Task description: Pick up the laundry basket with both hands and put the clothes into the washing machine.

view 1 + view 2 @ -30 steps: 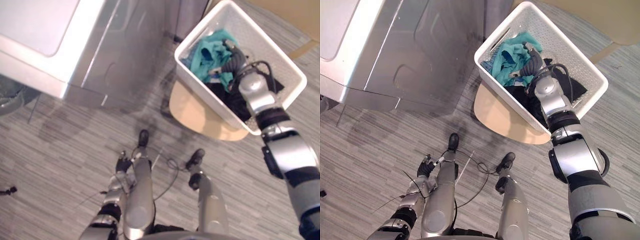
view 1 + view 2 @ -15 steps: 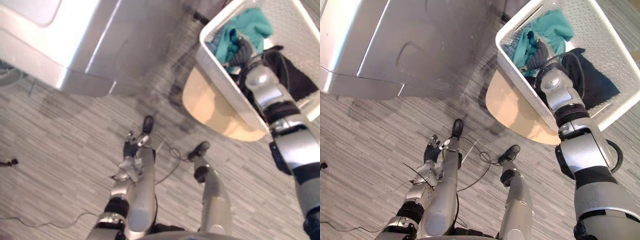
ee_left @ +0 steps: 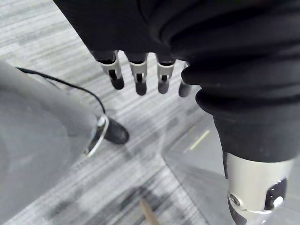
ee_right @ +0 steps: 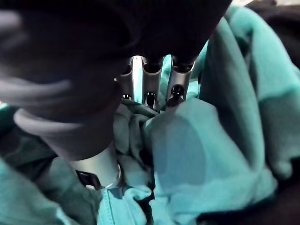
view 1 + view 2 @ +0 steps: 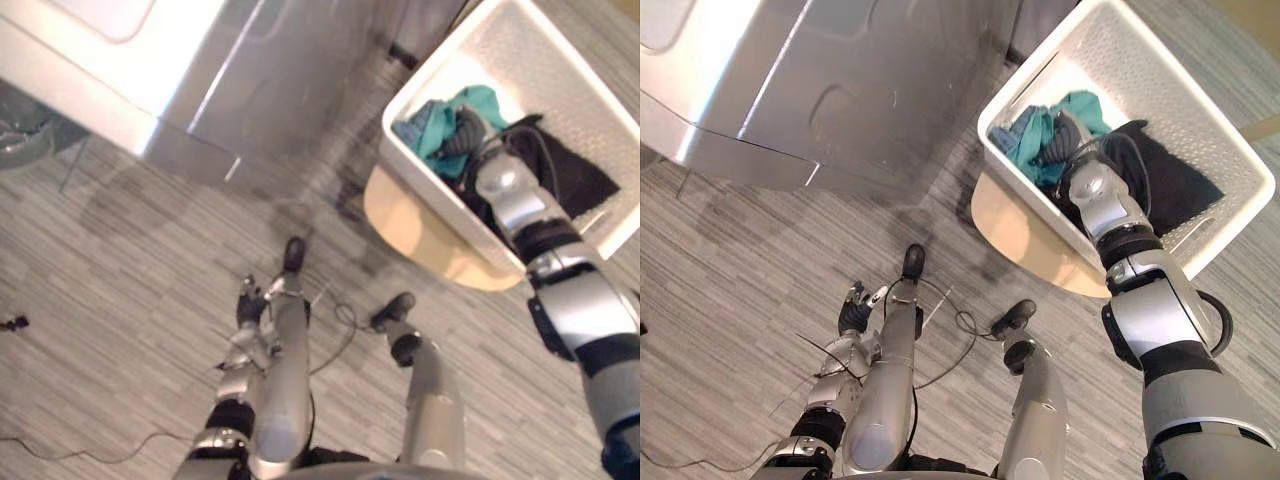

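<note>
Right robot hand (image 5: pixel 1068 135) inside basket (image 5: pixel 1110 60); wrist view shows fingertips buried in teal cloth (image 4: pixel 187 150), grip unclear. Left robot hand (image 3: pixel 138 77) relaxed, empty, above floor (image 3: pixel 47 28).

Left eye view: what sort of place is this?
Probably a laundry area, though I can't be sure: a silver washing machine, a white basket of clothes near it, and a grey striped floor.

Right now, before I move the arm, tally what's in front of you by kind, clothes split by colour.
White laundry basket: 1
Teal clothes bundle: 1
Black clothes bundle: 1
Washing machine: 1
Wooden chair under the basket: 1
Total: 5
</note>
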Motion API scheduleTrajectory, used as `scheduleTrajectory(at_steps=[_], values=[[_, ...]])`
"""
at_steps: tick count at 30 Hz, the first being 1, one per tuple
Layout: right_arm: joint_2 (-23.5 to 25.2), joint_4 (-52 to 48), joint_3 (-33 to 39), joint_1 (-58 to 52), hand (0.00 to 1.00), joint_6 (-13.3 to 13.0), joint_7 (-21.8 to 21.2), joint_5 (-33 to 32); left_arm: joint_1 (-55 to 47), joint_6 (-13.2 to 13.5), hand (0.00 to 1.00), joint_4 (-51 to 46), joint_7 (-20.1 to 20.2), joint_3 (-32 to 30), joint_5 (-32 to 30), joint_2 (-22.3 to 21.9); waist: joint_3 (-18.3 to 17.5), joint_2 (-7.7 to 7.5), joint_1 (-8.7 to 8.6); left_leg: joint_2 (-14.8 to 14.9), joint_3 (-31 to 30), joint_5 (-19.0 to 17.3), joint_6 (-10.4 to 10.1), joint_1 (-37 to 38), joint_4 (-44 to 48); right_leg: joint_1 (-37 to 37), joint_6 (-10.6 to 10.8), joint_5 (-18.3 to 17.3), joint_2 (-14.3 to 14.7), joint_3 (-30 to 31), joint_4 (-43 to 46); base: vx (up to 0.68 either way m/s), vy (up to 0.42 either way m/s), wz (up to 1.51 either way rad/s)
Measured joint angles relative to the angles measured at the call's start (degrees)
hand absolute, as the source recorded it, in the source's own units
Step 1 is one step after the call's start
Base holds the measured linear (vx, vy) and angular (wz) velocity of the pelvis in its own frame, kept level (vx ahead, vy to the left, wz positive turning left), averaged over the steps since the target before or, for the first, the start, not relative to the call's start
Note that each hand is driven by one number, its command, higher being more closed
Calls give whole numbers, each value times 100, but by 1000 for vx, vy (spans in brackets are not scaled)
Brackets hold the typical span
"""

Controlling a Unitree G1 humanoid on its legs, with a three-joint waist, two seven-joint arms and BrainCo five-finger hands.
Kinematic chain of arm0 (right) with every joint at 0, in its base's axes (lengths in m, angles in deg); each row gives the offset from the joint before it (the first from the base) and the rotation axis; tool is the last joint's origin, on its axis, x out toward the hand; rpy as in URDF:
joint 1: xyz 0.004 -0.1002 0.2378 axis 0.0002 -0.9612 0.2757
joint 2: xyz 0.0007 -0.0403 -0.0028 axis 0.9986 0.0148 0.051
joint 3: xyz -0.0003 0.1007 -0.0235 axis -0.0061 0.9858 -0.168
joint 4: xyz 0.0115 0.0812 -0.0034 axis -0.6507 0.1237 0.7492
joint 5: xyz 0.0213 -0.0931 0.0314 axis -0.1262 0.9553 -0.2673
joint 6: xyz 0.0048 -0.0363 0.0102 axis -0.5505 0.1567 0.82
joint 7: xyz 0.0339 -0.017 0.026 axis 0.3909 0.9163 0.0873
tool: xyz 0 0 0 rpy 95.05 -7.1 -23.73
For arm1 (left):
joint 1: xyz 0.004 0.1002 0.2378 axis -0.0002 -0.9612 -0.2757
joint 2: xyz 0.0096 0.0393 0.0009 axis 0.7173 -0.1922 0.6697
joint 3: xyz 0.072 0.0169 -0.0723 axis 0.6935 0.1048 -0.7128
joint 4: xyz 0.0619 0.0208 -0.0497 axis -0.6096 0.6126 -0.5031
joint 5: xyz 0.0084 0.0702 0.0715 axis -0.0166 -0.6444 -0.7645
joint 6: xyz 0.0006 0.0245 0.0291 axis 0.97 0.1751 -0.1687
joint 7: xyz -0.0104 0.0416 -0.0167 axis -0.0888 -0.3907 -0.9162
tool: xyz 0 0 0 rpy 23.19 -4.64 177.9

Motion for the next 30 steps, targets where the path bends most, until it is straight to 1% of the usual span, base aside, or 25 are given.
scheduleTrajectory(at_steps=[1, 2, 4, 5, 6, 7, 8, 9, 10, 11, 12, 13, 16, 17, 18, 19, 21, 22, 24, 26, 28, 30], values=[[3, -211, 328, -219, 100, 5, 2, -99, -86, 4, 0, 15, 1, -1, 5, 12, -1, -11, -47, -2, 79, -1, 1, 177, -42, 119, 0, -48, -56, 5, 58, -7, -31, 12], [6, -321, 505, -328, 100, 6, 12, -206, -115, 4, 0, 49, -1, -2, 6, 26, -1, -13, -75, -7, 112, -3, 5, 272, -63, 188, 6, -78, -76, 18, 86, -4, -31, 8], [14, -829, 1154, -705, 100, -1, 138, -1080, -232, 0, 0, 212, 11, 3, 95, 110, -10, -45, -171, -15, 288, -12, 19, 690, -149, 440, 32, -168, -163, 108, 183, -2, -12, -3], [15, -1006, 1325, -811, 100, -1, 183, -1313, -273, -1, 0, 231, 10, 3, 110, 119, -18, -60, -210, -20, 327, -12, 19, 803, -198, 507, 37, -177, -182, 126, 197, 3, -26, -5], [23, -1441, 1657, -1081, 100, -9, 227, -1727, -349, 0, 0, 265, 12, 1, 114, 149, -35, -90, -256, -17, 404, -11, 19, 1024, -262, 657, 45, -204, -202, 155, 212, 0, 0, 0], [35, -1673, 1830, -1249, 100, -19, 255, -1920, -375, 0, 0, 299, 14, 5, 113, 167, -54, -122, -271, -20, 439, -11, 19, 1137, -294, 738, 56, -223, -218, 167, 224, 34, -36, -1], [143, -2154, 2230, -1650, 100, -76, 281, -2295, -462, -5, 0, 365, 20, 5, 112, 217, -137, -215, -360, -22, 559, -11, 19, 1423, -352, 961, 110, -275, -261, 185, 253, 36, -30, 4], [209, -2354, 2394, -1874, 100, -127, 299, -2454, -563, -10, 0, 399, 21, 8, 108, 233, -292, -282, -445, -42, 580, -11, 19, 1567, -433, 1072, 128, -303, -283, 178, 241, 47, -27, 4], [227, -2464, 2479, -2023, 100, -159, 307, -2559, -621, -18, 0, 434, 28, 23, 99, 234, -421, -327, -476, -54, 600, -11, 19, 1639, -485, 1114, 142, -318, -290, 175, 230, 65, -18, 4], [246, -2633, 2662, -2257, 100, -188, 307, -2685, -742, -61, 0, 447, 63, 70, 61, 266, -657, -400, -533, -78, 639, -11, 19, 1807, -588, 1229, 182, -353, -317, 170, 207, 95, -14, 6], [251, -2760, 2848, -2408, 100, -222, 317, -2744, -837, -108, 0, 446, 135, 223, 38, 280, -841, -426, -580, -107, 662, -10, 19, 2022, -703, 1406, 210, -375, -339, 159, 173, 96, -9, 5], [246, -2798, 2933, -2466, 100, -228, 327, -2762, -877, -117, 0, 444, 144, 322, -2, 291, -934, -426, -580, -108, 684, -10, 19, 2128, -760, 1496, 216, -379, -333, 157, 125, 87, 0, 6], [221, -2795, 3236, -2571, 100, -292, 363, -2832, -1104, -132, 0, 129, 257, 843, -87, 340, -1539, -370, -639, -159, 697, 118, 51, 2695, -1264, 1961, 257, -369, -285, 98, -159, 94, -7, 8], [199, -2785, 3235, -2569, 100, -312, 392, -2869, -1154, -133, 0, 9, 259, 948, -123, 338, -1649, -351, -661, -162, 691, 159, 42, 2780, -1372, 2030, 275, -357, -266, 93, -224, 96, -14, 14], [125, -2728, 3229, -2545, 100, -340, 397, -2909, -1243, -136, 0, -300, 260, 1088, -129, 341, -1832, -309, -727, -175, 681, 222, 45, 2957, -1572, 2186, 309, -333, -244, 51, -343, 96, -11, 12], [31, -2597, 3228, -2464, 100, -350, 400, -2906, -1295, -149, 0, -788, 262, 1248, -129, 342, -1992, -250, -744, -180, 684, 258, 49, 3175, -1737, 2396, 355, -289, -197, 25, -506, 94, -6, 8], [-23, -2538, 3224, -2408, 100, -350, 401, -2906, -1296, -144, 0, -1227, 261, 1392, -129, 343, -2115, -204, -745, -175, 701, 265, 47, 3295, -1814, 2523, 377, -228, -142, 38, -661, 66, 5, -6], [-36, -2437, 3215, -2265, 100, -348, 409, -2907, -1246, -113, 0, -1743, 259, 1516, -129, 346, -2242, -164, -768, -162, 724, 267, 49, 3410, -1861, 2640, 397, -130, -70, 92, -843, 68, 7, -17], [-38, -2388, 3199, -2079, 100, -346, 419, -2906, -1106, -100, 0, -2154, 259, 1605, -129, 371, -2265, -136, -789, -154, 830, 283, 69, 3561, -1869, 2802, 408, -22, -20, 163, -1022, 44, 6, -25], [-48, -2385, 3067, -1710, 100, -347, 421, -2913, -867, -71, 0, -2689, 246, 1655, -128, 428, -2287, -119, -881, -142, 1007, 291, 78, 3801, -1880, 3017, 421, 130, 91, 322, -1298, -2, -3, -37], [-70, -2388, 2935, -1462, 100, -350, 416, -2919, -609, -50, 0, -2849, 229, 1709, -127, 491, -2327, -99, -886, -99, 1180, 291, 78, 3925, -1886, 3078, 400, 246, 169, 488, -1474, -28, -14, -47], [-74, -2409, 2691, -1185, 100, -364, 401, -2924, -79, 10, 0, -3001, 145, 1791, -127, 592, -2462, -41, -907, -68, 1380, 291, 79, 4049, -1915, 3085, 356, 380, 294, 718, -1663, -52, -11, -54]])
